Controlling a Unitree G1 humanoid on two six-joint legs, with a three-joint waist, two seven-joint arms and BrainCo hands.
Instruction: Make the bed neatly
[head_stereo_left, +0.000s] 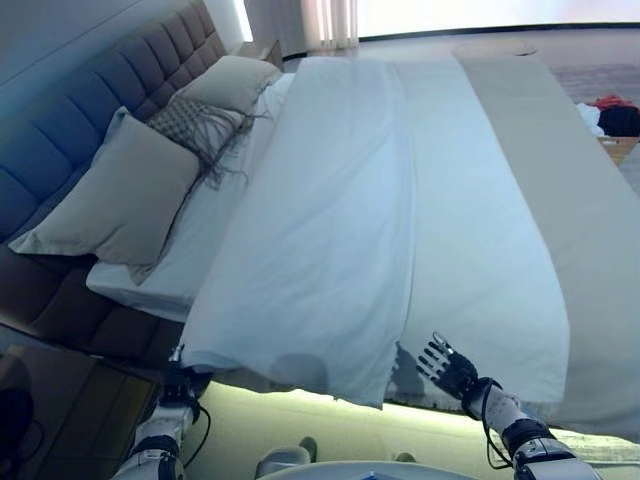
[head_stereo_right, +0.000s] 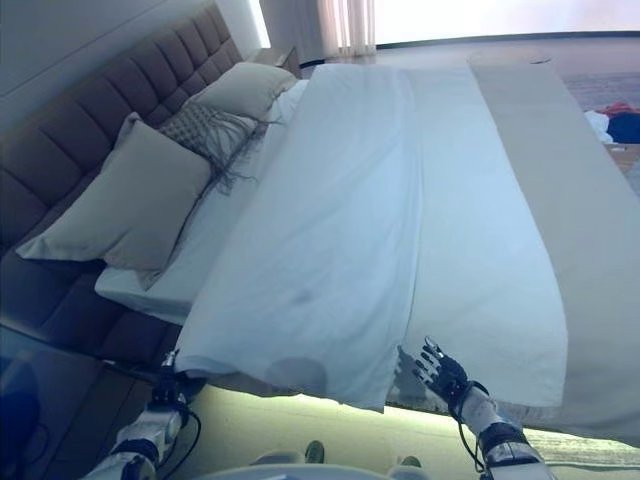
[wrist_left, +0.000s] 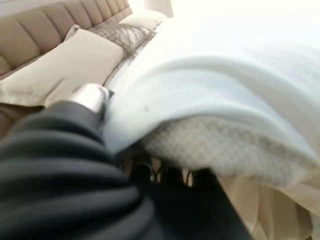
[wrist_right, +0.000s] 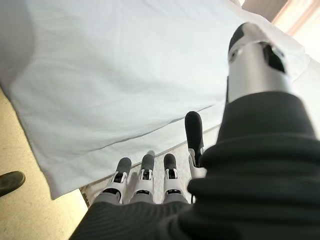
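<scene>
A white duvet (head_stereo_left: 330, 220) lies along the bed, its top layer folded over lengthwise, with its near edge hanging over the side. My left hand (head_stereo_left: 180, 380) is at the duvet's near left corner. In the left wrist view its thumb (wrist_left: 90, 97) rests on the duvet's edge (wrist_left: 200, 95) and its dark fingertips (wrist_left: 150, 172) curl beneath, pinching the cloth. My right hand (head_stereo_left: 447, 366) is by the near edge, further right, open with straight fingers (wrist_right: 145, 172) pointing at the duvet's hem (wrist_right: 125, 135), apart from it.
A beige cover (head_stereo_left: 560, 200) runs along the duvet's right side. Two beige pillows (head_stereo_left: 120, 195) (head_stereo_left: 230, 82) and a fringed patterned cushion (head_stereo_left: 195, 125) lean on the tufted headboard (head_stereo_left: 70, 130). A dark nightstand (head_stereo_left: 60, 400) stands at the lower left. Clothes (head_stereo_left: 610, 115) lie far right.
</scene>
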